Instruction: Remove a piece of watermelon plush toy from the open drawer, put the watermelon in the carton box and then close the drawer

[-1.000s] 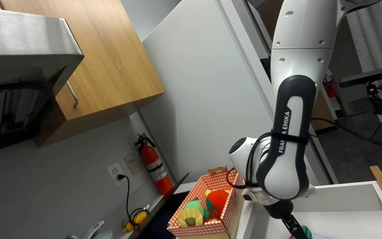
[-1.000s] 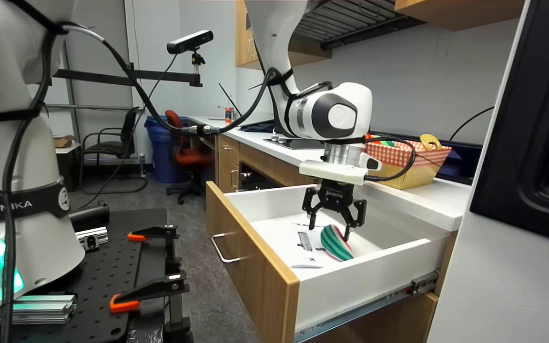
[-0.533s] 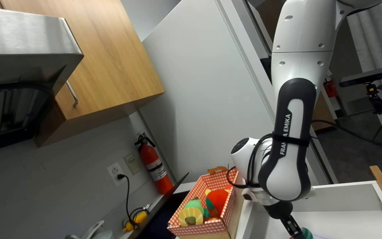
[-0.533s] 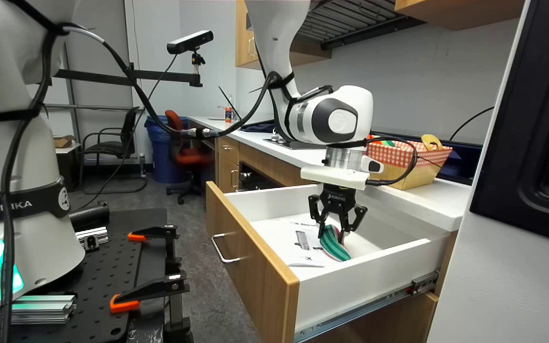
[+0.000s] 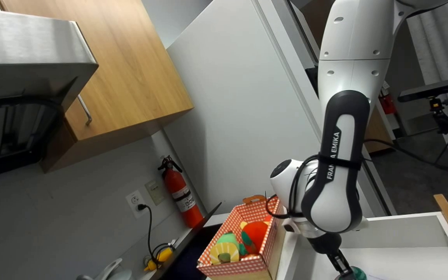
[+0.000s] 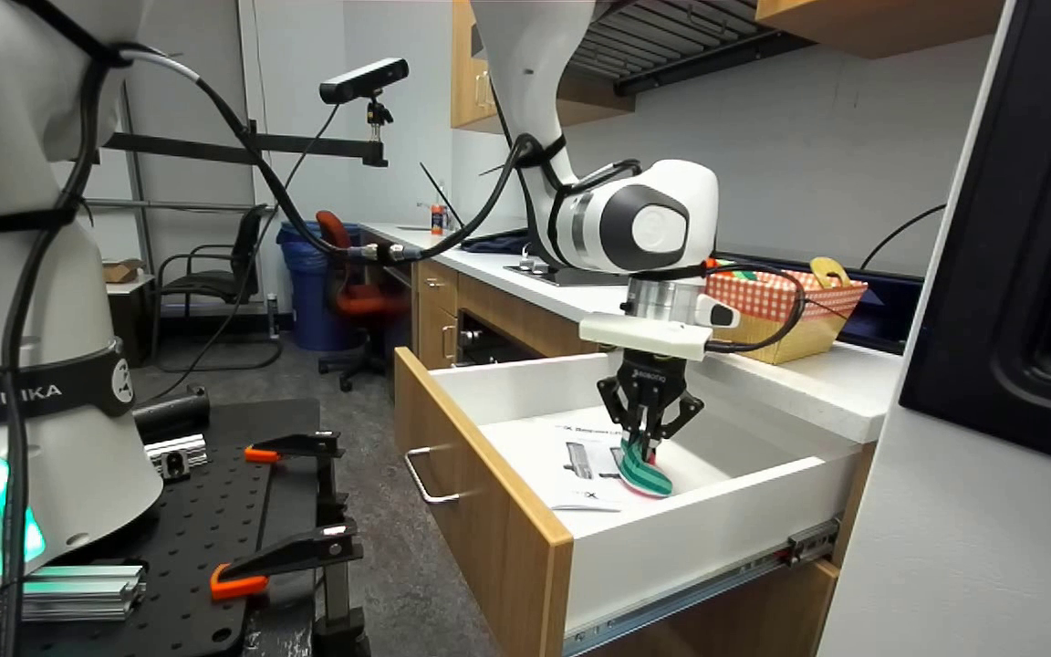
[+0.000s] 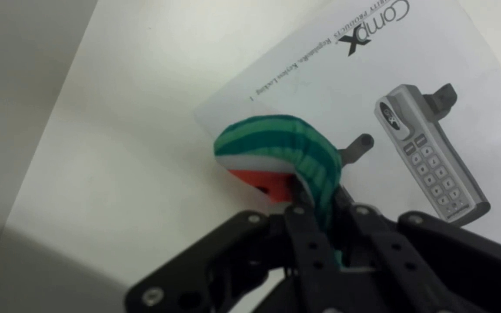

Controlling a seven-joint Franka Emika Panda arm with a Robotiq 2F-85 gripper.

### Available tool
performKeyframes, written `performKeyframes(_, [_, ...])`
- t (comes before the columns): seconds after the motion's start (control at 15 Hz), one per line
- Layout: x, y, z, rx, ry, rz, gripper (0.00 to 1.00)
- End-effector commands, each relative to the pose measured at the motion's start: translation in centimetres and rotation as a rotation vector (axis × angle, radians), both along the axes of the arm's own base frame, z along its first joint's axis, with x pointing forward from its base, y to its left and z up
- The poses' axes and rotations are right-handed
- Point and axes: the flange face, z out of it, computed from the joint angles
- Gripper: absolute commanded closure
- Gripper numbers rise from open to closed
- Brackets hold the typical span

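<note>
One gripper [image 7: 321, 195], both fingers clamped on one watermelon plush toy [image 6: 642, 478], lower right of centre in an exterior view, inside one open drawer [image 6: 708, 547]. An exterior view shows at least three toys [image 5: 254, 235] in one carton box [image 5: 236, 269]; one leaflet [image 7: 363, 108] reads clearly only in wrist view.

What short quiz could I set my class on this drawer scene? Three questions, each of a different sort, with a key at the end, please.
1. True or false: the drawer stands open.

2. Multiple choice: what do the fingers grip?
A) the printed sheet
B) the watermelon toy
C) the yellow toy

3. Fill in the blank: the carton box stands on the white ____.

Key
1. True.
2. B; its green rind shows pinched between the fingers in the wrist view.
3. Counter.
</note>
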Motion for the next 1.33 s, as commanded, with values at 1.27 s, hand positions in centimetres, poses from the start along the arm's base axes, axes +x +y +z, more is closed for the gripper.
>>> performKeyframes(1.27, [-4.9,4.2,18.6,-0.087,-0.056,-0.11,0.96])
